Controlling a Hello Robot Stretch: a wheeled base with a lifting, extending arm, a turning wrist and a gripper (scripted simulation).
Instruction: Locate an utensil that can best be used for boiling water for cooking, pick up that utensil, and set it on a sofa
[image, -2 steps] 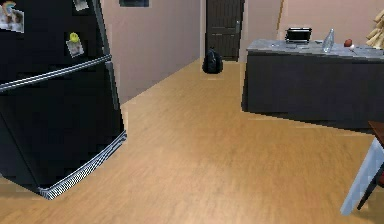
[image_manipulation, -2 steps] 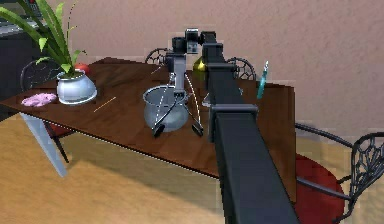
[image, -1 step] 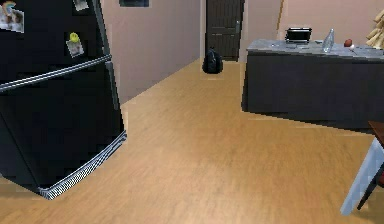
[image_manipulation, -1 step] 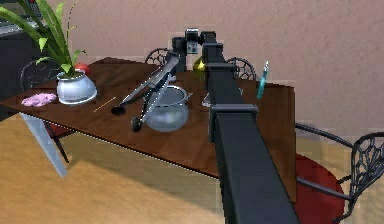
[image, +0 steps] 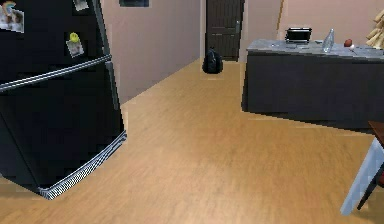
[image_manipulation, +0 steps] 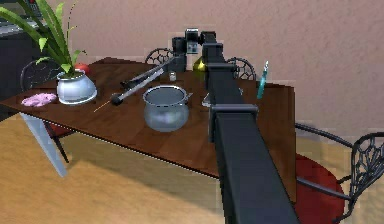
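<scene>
A round grey metal pot (image_manipulation: 166, 108) stands upright near the middle of a brown wooden tabletop (image_manipulation: 120, 122) in the arm side view, at six o'clock from the robot's claw (image_manipulation: 181, 58), which sits at the far end of the dark square arm (image_manipulation: 238, 140). Whether the claw holds anything cannot be told: a long dark rod (image_manipulation: 138, 85) lies on the wood close by it. At ten o'clock from the pot is a leafy green plant in a pale round bowl (image_manipulation: 76, 88), with a pink cloth (image_manipulation: 40, 100) at the bowl's eight o'clock. A slim teal stick (image_manipulation: 263, 80) stands at the pot's two o'clock. In the forward view, a black refrigerator (image: 50, 90) stands at nine o'clock on a tan wooden floor (image: 200, 140), and a grey tabletop on a dark base (image: 275, 47) at two o'clock.
</scene>
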